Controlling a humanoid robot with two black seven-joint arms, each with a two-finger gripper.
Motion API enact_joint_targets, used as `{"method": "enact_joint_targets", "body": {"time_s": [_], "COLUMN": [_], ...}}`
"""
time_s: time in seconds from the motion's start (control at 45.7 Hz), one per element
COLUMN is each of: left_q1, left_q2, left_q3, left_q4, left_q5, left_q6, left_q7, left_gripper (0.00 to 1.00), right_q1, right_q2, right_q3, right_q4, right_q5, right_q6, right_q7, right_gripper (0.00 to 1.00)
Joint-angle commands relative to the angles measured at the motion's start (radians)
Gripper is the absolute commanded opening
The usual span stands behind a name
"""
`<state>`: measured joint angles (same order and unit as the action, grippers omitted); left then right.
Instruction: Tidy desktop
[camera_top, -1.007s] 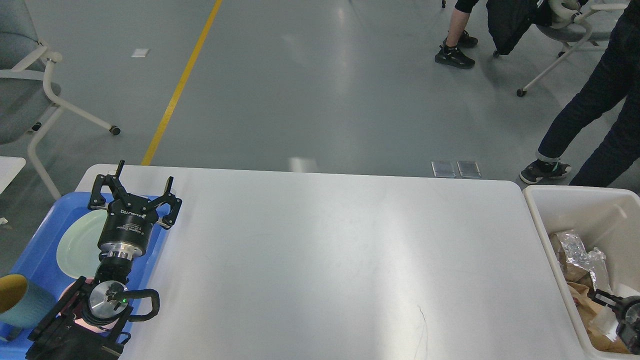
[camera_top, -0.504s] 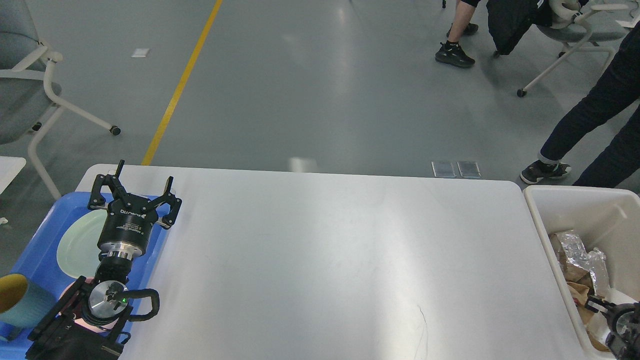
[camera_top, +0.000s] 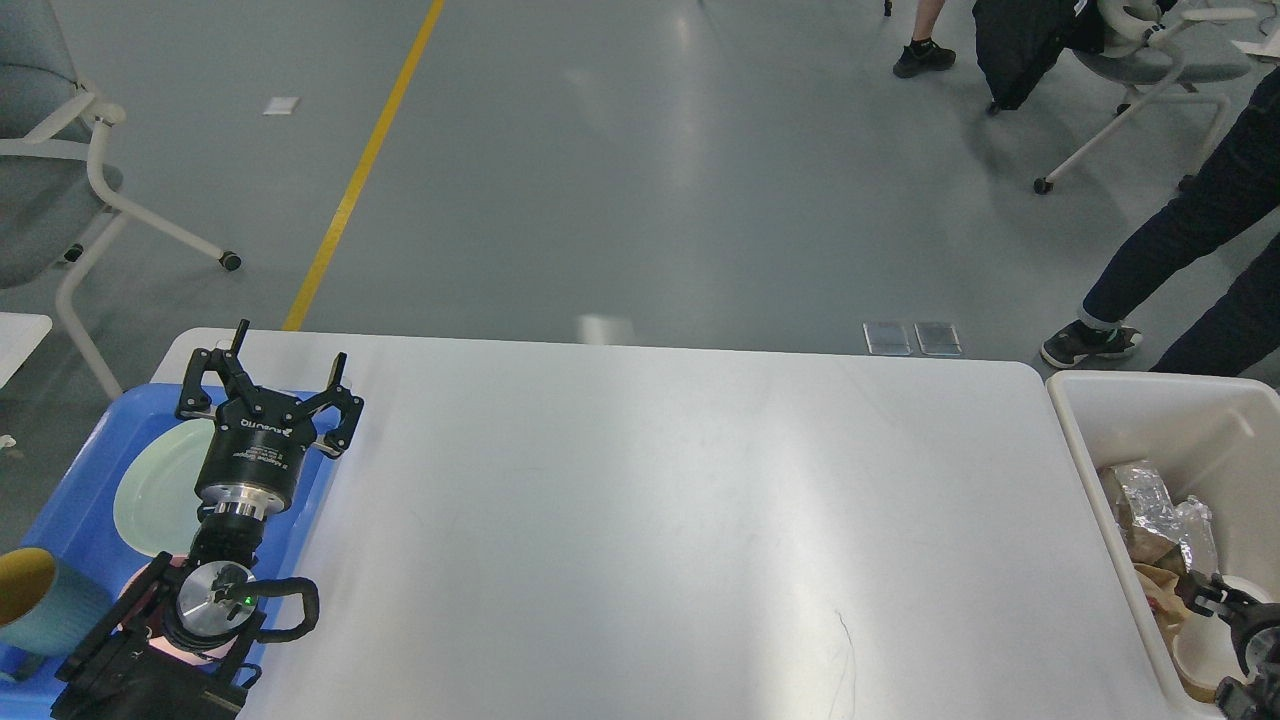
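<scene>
Your surface lies bare from center frame to lower right, so a hand can sweep across it freely. At left your open left hand hangs over the blue tray with its plate and cup; at right the bin wall blocks.

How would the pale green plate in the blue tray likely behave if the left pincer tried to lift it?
The pale green plate lies flat in the blue tray, so its thin rim probably offers little to grip. Its smooth, slightly shiny surface suggests it may slip between the fingers of the left pincer. It looks rigid, possibly breakable if dropped; its material cannot be told.
</scene>
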<state>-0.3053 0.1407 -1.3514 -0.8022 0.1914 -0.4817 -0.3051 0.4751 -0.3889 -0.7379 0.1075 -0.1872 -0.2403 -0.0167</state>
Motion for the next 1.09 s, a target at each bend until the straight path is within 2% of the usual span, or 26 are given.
{"method": "enact_joint_targets", "body": {"time_s": [0.0,0.131,0.263,0.46,0.547,0.635,0.744,0.854,0.985,1.073], "left_q1": [0.0,0.0,0.0,0.0,0.0,0.0,0.0,0.002,0.002,0.002], "left_q2": [-0.001,-0.001,-0.001,0.0,0.0,-0.001,0.0,-0.001,-0.001,0.0], "left_q3": [0.0,0.0,0.0,0.0,0.0,0.0,0.0,0.0,0.0,0.0], "left_q4": [0.0,0.0,0.0,0.0,0.0,0.0,0.0,0.0,0.0,0.0], "left_q5": [0.0,0.0,0.0,0.0,0.0,0.0,0.0,0.0,0.0,0.0], "left_q6": [0.0,0.0,0.0,0.0,0.0,0.0,0.0,0.0,0.0,0.0], "left_q7": [0.0,0.0,0.0,0.0,0.0,0.0,0.0,-0.002,-0.002,0.0], "left_gripper": [0.96,0.96,0.96,0.96,0.96,0.96,0.96,0.96,0.96,0.96], "right_q1": [0.004,0.005,0.042,0.209,0.235,0.22,0.145,0.01,-0.134,-0.174], "right_q2": [-0.007,-0.012,-0.018,-0.107,-0.172,-0.251,-0.249,-0.151,-0.012,0.164], "right_q3": [0.002,0.029,0.185,0.852,1.104,1.348,1.699,2.015,2.256,2.37], "right_q4": [0.003,-0.002,-0.028,0.029,0.2,0.374,0.538,0.693,0.851,0.87], "right_q5": [0.002,0.002,0.037,0.107,0.103,0.091,0.087,0.062,-0.282,-0.446], "right_q6": [0.001,-0.001,-0.001,0.013,0.024,0.026,0.029,0.073,0.266,0.341], "right_q7": [0.003,0.003,0.007,0.014,0.017,0.044,0.073,0.076,0.072,0.078], "right_gripper": [1.0,1.0,1.0,1.0,1.0,1.0,1.0,1.0,1.0,1.0]}}
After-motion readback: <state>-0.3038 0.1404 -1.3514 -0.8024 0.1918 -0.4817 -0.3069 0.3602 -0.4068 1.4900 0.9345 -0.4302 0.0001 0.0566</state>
